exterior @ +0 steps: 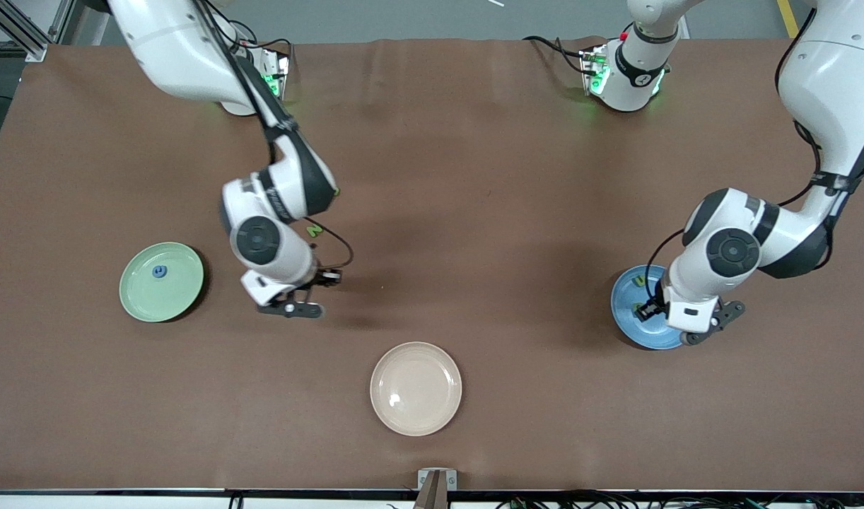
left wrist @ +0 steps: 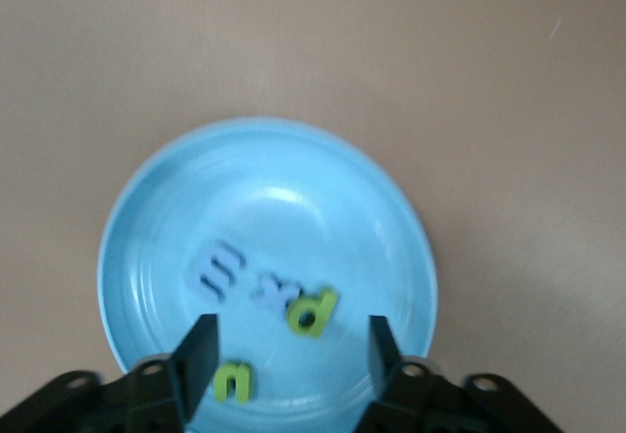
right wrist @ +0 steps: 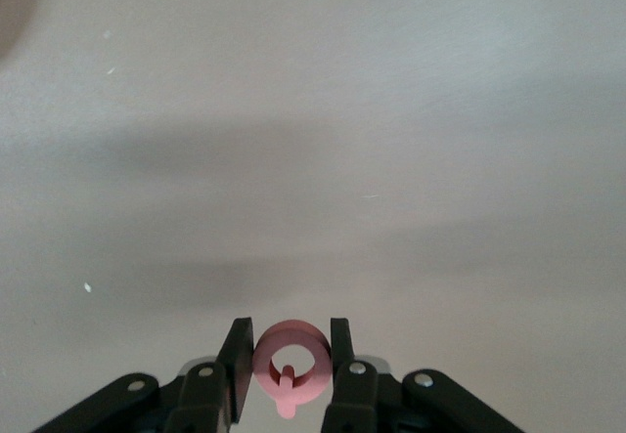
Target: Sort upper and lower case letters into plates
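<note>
fingers [right wrist: 235,369] of the right gripper [right wrist: 289,374] are pinched on a red-pink letter [right wrist: 290,365], a ring-shaped piece with a small tail, held up over bare brown tabletop [exterior: 474,177]; in the front view this gripper [exterior: 326,279] hangs between the pale mint green plate [exterior: 138,300] and the cream-beige plate [exterior: 416,388]. that green plate has one blue letter [exterior: 160,271] lying in it. a green letter [exterior: 314,230] lies on the tabletop just beside the right arm's wrist, partly covered by it. fingers [left wrist: 201,355] of the left gripper [left wrist: 290,355] stand spread apart with nothing between them, over the blue plate [left wrist: 176,189] at the left arm's end of the tabletop. four letters lie in that plate below the spread fingers: a pale blue curvy one [left wrist: 218,270], a pale blue x [left wrist: 271,292] touching a green p-shaped one [left wrist: 312,313], and a green u-shaped one [left wrist: 235,382] close to one finger, near the rim. in the front view the left gripper [exterior: 648,309] covers part of the blue plate [exterior: 626,322].
</note>
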Available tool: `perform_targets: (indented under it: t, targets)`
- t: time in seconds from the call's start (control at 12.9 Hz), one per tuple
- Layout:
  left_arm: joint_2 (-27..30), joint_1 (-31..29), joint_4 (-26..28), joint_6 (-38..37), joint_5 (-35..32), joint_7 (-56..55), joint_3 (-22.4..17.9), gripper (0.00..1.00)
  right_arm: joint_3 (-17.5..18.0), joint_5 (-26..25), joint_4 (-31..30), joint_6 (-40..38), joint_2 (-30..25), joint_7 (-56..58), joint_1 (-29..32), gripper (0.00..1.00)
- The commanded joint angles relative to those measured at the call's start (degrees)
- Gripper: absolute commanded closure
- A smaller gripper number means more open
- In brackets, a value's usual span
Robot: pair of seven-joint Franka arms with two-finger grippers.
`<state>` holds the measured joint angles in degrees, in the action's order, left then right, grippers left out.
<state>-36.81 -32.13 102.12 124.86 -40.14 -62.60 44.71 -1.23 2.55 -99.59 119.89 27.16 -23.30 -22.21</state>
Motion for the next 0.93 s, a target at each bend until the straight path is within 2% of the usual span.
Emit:
perform_targets:
  t: [0.0, 0.23, 0.46, 0.7, 0.85]
  targets:
    - [5.7, -0.2, -5.1, -4.8, 0.2, 8.1, 1.1, 0.0, 1.1, -0.4, -9.8, -0.3, -9.1, 12.1, 8.9, 0.86]
    - [8.9, -0.6, -11.2, -13.0, 2.3, 16.6, 4.1, 0.0, 1.1, -0.4, -13.4, 0.3, -10.7, 27.9, 19.0, 0.86]
    - [13.3, -0.5, -17.3, -24.0, 7.3, 28.4, 6.2, 0.0, 1.1, -0.4, -15.3, 5.4, -9.9, 40.3, 27.2, 0.84]
    - [18.3, -0.6, -19.9, -32.0, 14.4, 35.2, 6.4, 0.0, 1.1, -0.4, -20.1, 13.2, -9.2, 45.1, 30.6, 0.84]
    - [23.5, -0.7, -19.6, -33.0, 19.1, 40.3, 5.2, 0.0, 1.1, -0.4, -23.9, 19.7, -8.0, 45.2, 31.0, 0.84]
